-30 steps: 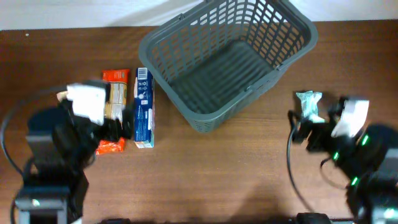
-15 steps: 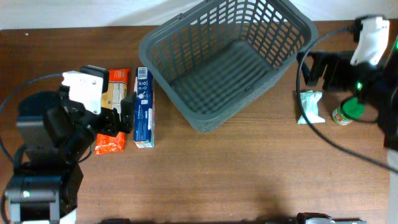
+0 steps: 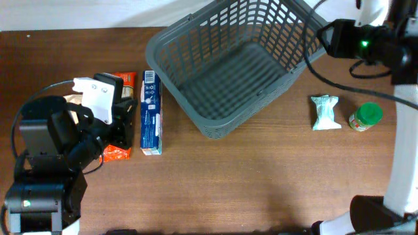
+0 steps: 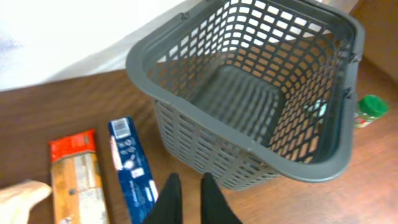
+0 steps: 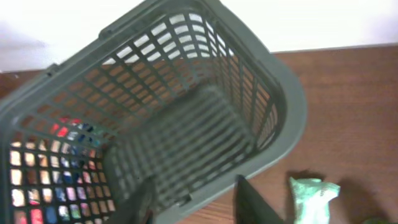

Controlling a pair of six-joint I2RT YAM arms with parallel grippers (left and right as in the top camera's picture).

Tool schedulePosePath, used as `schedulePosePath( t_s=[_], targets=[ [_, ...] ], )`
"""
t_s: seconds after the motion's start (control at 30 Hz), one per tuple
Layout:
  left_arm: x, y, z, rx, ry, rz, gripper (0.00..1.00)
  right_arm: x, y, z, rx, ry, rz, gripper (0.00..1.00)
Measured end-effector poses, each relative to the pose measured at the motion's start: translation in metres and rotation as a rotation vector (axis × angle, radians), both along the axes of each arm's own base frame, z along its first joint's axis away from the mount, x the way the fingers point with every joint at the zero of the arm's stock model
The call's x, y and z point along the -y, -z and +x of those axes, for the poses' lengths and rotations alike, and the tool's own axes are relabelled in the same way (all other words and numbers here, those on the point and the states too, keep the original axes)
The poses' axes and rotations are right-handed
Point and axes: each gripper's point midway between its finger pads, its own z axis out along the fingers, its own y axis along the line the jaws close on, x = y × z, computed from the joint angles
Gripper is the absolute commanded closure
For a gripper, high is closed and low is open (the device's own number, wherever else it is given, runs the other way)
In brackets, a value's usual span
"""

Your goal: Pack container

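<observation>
The container (image 3: 171, 87) is a large dark grey mesh basket at the back centre of the table, with nothing in it; it also fills the left wrist view (image 4: 245, 144) and the right wrist view (image 5: 291, 109). My left gripper (image 3: 128, 119) hovers by a blue box (image 3: 151, 112). Its fingers (image 4: 189, 186) are shut on nothing, just left of the blue box (image 4: 132, 169) in the overhead view. My right gripper (image 3: 322, 42) is at the basket's right corner. It is open (image 5: 198, 200), blurred, with the basket's rim lying between its fingers in the view.
Left of the blue box lie an orange pasta pack (image 3: 122, 90) and a cream-coloured packet (image 3: 115, 153). Right of the basket sit a pale green packet (image 3: 324, 112) and a green-lidded jar (image 3: 364, 117). Cables trail from both arms.
My right arm has swung from beside the green packet to the basket's right corner. My left gripper has closed and shifted slightly right.
</observation>
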Motion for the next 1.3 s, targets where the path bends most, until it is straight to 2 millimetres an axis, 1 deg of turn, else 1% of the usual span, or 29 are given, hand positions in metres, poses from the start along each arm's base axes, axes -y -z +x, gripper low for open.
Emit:
schedulePosePath(
  t_s=[0.03, 0.07, 0.13, 0.23, 0.33, 0.37, 0.5, 0.6, 0.67, 0.73, 0.8, 0.83, 0.87, 0.93, 1.0, 1.07, 1.17, 1.23, 1.3],
  targets=[
    [0.0, 0.001, -0.001, -0.014, -0.007, -0.014, 0.98, -0.001, 0.002, 0.002, -0.005, -0.001, 0.002, 0.92],
    [0.001, 0.002, -0.002, -0.026, -0.01, -0.024, 0.98, -0.003, 0.004, 0.006, -0.003, -0.008, 0.0, 0.96],
    [0.004, 0.006, -0.006, -0.056, -0.013, -0.039, 0.98, -0.007, 0.004, 0.011, 0.005, -0.015, 0.001, 0.96],
    [0.016, 0.014, -0.015, -0.109, 0.009, -0.042, 0.98, -0.012, 0.002, 0.015, 0.023, -0.028, -0.001, 0.96],
    [0.035, 0.019, -0.031, -0.169, 0.062, -0.039, 0.98, -0.013, -0.001, 0.018, 0.033, -0.01, 0.023, 0.96],
    [0.043, 0.02, -0.039, -0.2, 0.088, -0.035, 0.98, -0.013, -0.003, 0.02, 0.036, 0.001, 0.036, 0.96],
    [0.066, 0.014, -0.061, -0.273, 0.172, -0.016, 0.98, -0.013, -0.008, 0.024, 0.046, 0.038, 0.078, 0.96],
    [0.081, 0.013, -0.075, -0.345, 0.232, 0.027, 0.98, -0.012, -0.009, 0.025, 0.043, 0.068, 0.102, 0.96],
    [0.09, 0.018, -0.081, -0.4, 0.267, 0.08, 0.98, -0.012, -0.008, 0.027, 0.04, 0.078, 0.11, 0.96],
    [0.102, 0.026, -0.082, -0.438, 0.303, 0.136, 0.98, -0.013, -0.005, 0.031, 0.032, 0.083, 0.115, 0.96],
    [0.121, 0.036, -0.081, -0.461, 0.353, 0.195, 0.98, -0.017, 0.002, 0.036, 0.017, 0.081, 0.12, 0.96],
    [0.132, 0.044, -0.081, -0.477, 0.381, 0.23, 0.98, -0.019, 0.007, 0.04, 0.006, 0.079, 0.122, 0.96],
    [0.139, 0.05, -0.082, -0.491, 0.399, 0.254, 0.98, -0.021, 0.012, 0.043, -0.004, 0.076, 0.122, 0.96],
    [0.155, 0.063, -0.083, -0.51, 0.436, 0.304, 0.98, -0.023, 0.024, 0.051, -0.028, 0.073, 0.123, 0.96],
    [0.167, 0.071, -0.084, -0.516, 0.463, 0.336, 0.98, -0.025, 0.04, 0.06, -0.063, 0.073, 0.121, 0.96],
    [0.173, 0.076, -0.083, -0.518, 0.473, 0.35, 0.98, -0.024, 0.053, 0.065, -0.094, 0.079, 0.115, 0.96],
    [0.175, 0.076, -0.079, -0.505, 0.468, 0.354, 0.98, -0.022, 0.072, 0.071, -0.141, 0.087, 0.101, 0.96],
    [0.176, 0.075, -0.078, -0.497, 0.466, 0.351, 0.98, -0.019, 0.078, 0.072, -0.152, 0.099, 0.087, 0.96],
    [0.177, 0.074, -0.075, -0.484, 0.461, 0.35, 0.98, -0.011, 0.084, 0.071, -0.171, 0.131, 0.05, 0.96]
  ],
)
